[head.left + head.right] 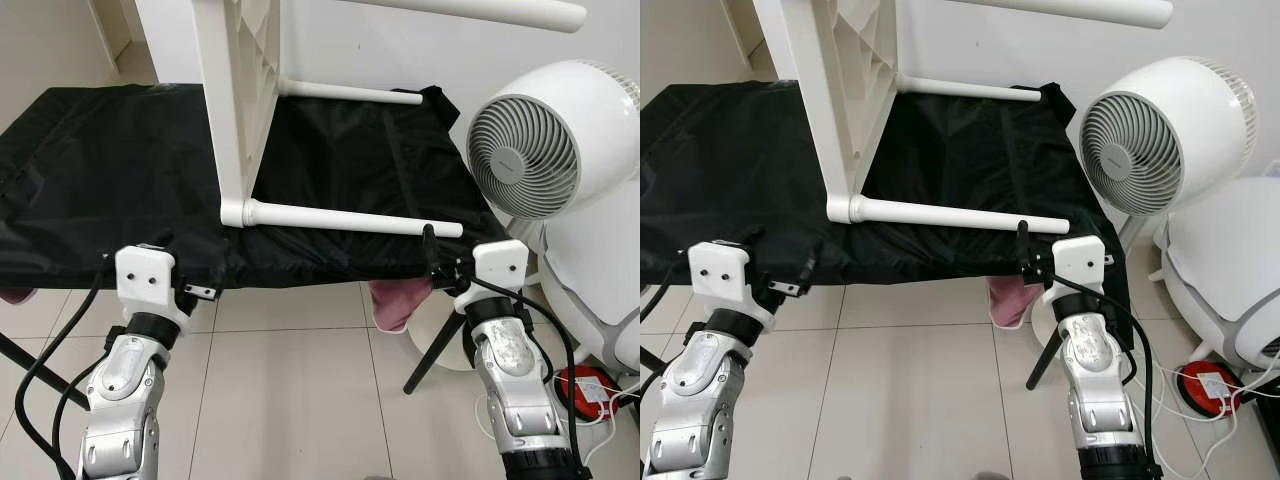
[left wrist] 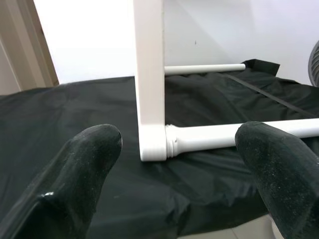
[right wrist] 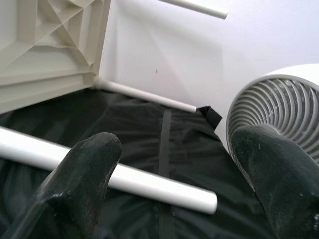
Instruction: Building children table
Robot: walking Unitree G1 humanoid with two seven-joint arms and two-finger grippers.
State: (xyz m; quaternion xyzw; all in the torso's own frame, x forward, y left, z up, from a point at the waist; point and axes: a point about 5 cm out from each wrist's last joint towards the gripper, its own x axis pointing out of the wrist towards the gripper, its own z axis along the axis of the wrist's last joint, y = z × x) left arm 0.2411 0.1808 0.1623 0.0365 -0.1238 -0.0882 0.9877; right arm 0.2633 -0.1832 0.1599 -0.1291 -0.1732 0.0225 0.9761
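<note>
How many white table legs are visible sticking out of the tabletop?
3. One lies low on the black cover, nearest the hands: near leg. One behind it: far leg. One high up: top leg. A fourth may be out of frame.

Two arms — silver metallic shells, segmented, black ring joints at wrists. White boxy wrist housing on each, small dark screw holes on face. Black cables looped along left arm and right arm. Fingers black, rounded tips, matte speckled coating.
</note>
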